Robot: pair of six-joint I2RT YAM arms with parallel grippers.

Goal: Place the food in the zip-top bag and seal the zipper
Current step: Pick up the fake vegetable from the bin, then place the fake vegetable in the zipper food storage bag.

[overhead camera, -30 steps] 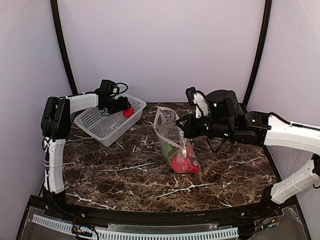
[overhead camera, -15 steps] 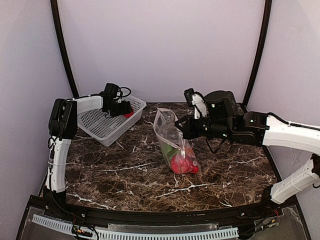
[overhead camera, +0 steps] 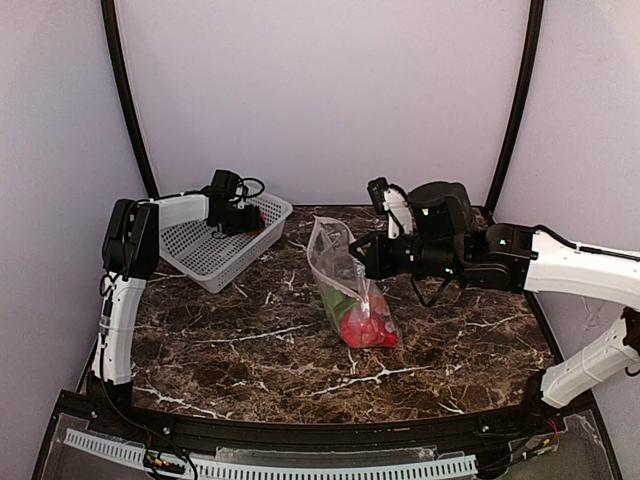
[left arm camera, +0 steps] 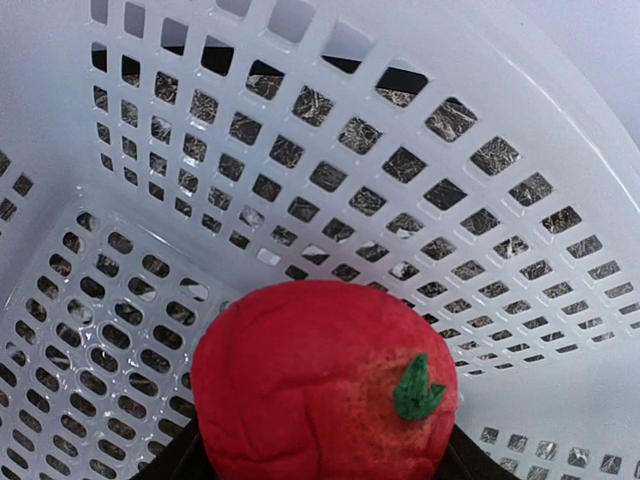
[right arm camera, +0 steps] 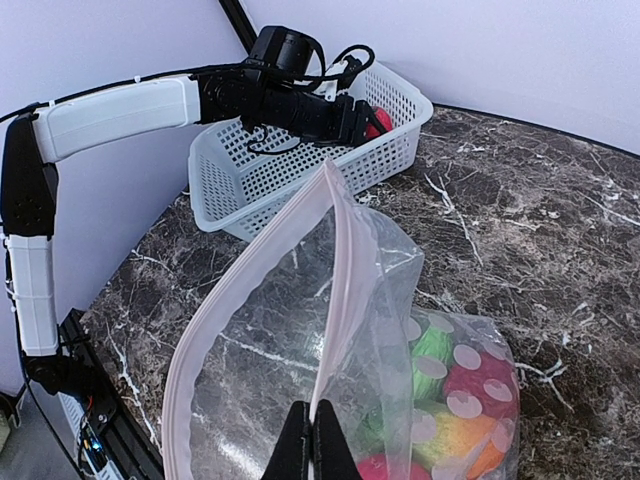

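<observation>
The zip-top bag stands open in the middle of the table, and also shows in the right wrist view. Red, green and orange-yellow toy food lies at its bottom. My right gripper is shut on one lip of the pinkish zipper strip and holds the mouth up; it shows in the top view too. The slider tab is not visible. My left gripper is inside the white basket, closing on a red toy tomato with a green leaf.
The white lattice basket sits at the back left, with the left arm reaching into it. Dark marble table with a black front rail. Black curved posts stand at both back corners.
My left gripper has moved a little lower into the basket over the red tomato, which is now nearly hidden from above. The right gripper and bag have barely moved.
</observation>
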